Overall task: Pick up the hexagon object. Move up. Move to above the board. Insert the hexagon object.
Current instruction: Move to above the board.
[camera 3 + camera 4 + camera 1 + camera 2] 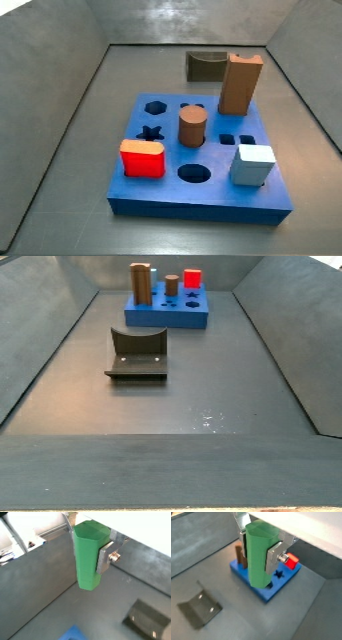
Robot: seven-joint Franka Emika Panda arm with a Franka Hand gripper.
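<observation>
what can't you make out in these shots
- Gripper and green hexagon peg: out of frame in both side views, seen only in the wrist views.
- Board: the peg covers much of its top face, including the hexagon hole.
- Board: cut off at the frame edge; only a corner shows.

In both wrist views the two-finger gripper (91, 549) (260, 551) is raised clear of the grey floor, its flat silver fingers (105, 558) clamped on the slim light-green hexagonal peg (89, 554) (260, 557), which hangs upright between them. In a wrist view it sits above and just in front of the thick blue board (266, 579).
</observation>
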